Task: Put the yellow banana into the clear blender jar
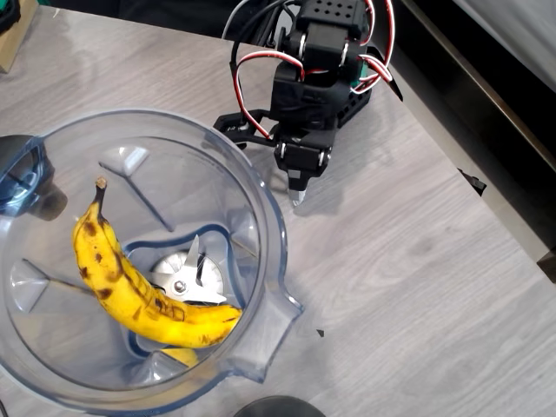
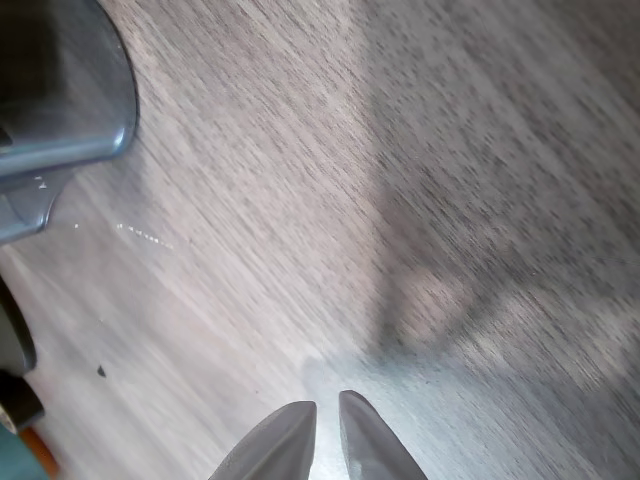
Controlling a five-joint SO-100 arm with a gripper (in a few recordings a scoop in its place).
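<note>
Yellow banana [image 1: 139, 291] seen lying inside the clear blender jar [image 1: 261, 200], curved over the silver blade [image 1: 187, 280], gripper [image 2: 327, 430] held empty just outside the jar's rim above the grey wooden table [image 1: 408, 261], fingertips nearly pressed together

A black arm [image 1: 317, 78] with red-and-white cables, silver screws and a gripper [image 1: 297, 200] with pale grey pointed fingertips [image 2: 285, 440].
</note>
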